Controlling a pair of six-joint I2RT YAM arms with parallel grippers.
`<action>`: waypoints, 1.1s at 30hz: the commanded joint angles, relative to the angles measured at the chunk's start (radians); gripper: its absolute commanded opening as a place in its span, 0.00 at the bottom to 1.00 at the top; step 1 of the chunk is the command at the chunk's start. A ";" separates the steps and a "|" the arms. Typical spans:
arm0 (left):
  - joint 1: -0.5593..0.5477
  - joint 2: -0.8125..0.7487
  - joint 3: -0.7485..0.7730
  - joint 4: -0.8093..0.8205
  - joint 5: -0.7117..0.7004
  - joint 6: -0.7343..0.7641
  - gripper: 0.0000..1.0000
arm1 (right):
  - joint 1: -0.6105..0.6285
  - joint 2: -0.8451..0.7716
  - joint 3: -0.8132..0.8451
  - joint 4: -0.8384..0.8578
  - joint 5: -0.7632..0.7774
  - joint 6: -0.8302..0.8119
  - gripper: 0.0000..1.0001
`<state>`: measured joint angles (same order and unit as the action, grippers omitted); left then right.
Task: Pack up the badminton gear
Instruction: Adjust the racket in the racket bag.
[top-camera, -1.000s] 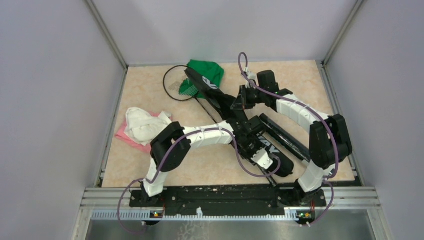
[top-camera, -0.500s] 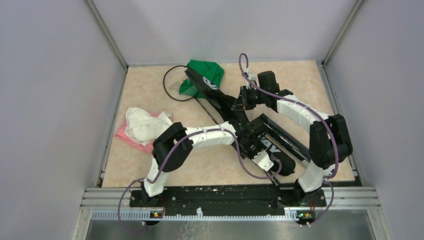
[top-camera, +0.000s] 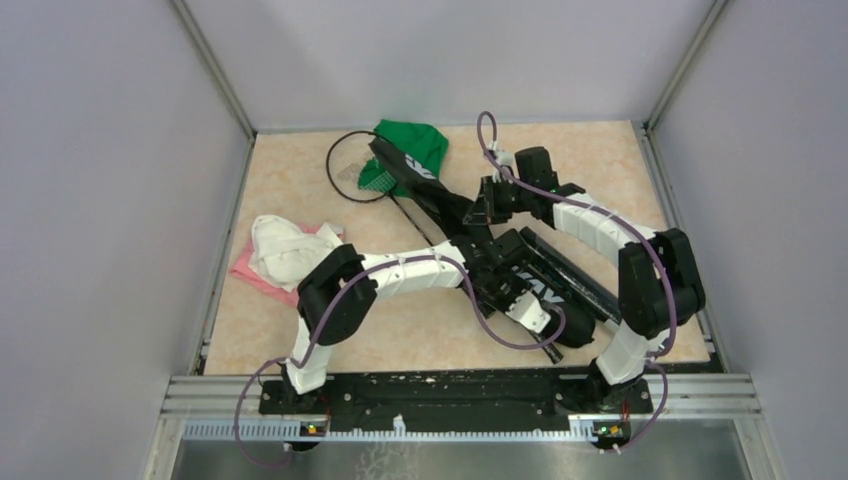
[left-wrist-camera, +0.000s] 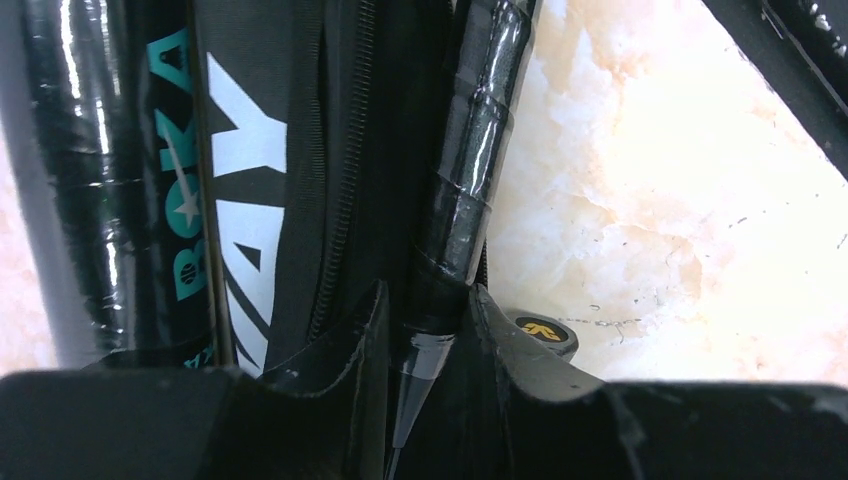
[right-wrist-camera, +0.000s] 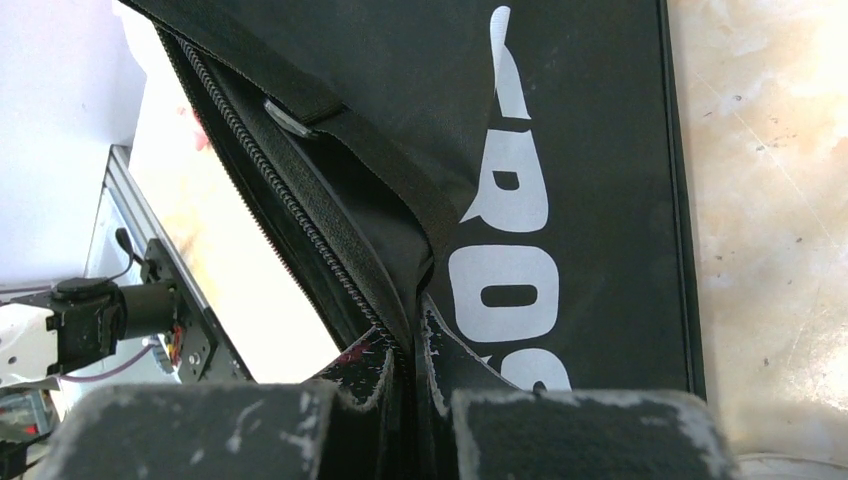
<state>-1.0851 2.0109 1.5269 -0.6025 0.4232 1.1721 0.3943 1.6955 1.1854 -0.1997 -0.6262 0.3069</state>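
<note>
Left wrist view: the racket handle (left-wrist-camera: 478, 140) is being clamped by the left gripper (left-wrist-camera: 430, 330), its long axis running up the frame, parallel to and just right of the bag (left-wrist-camera: 300, 200) zipper. Only in the right wrist view is the bag's opened edge being shown pinched by the closed right gripper (right-wrist-camera: 405, 375), at bottom centre.
</note>
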 joint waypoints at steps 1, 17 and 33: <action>0.019 -0.095 -0.046 0.085 -0.055 -0.102 0.00 | -0.011 -0.062 -0.016 0.031 -0.006 0.004 0.00; 0.019 -0.151 -0.206 0.430 -0.310 -0.248 0.00 | -0.011 -0.108 -0.056 0.063 -0.011 0.027 0.00; 0.018 -0.248 -0.325 0.580 -0.409 -0.316 0.02 | -0.011 -0.113 -0.100 0.108 0.006 0.038 0.00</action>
<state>-1.0996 1.8549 1.2228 -0.0994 0.2020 0.9340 0.3965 1.6180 1.1137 -0.0463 -0.6296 0.3424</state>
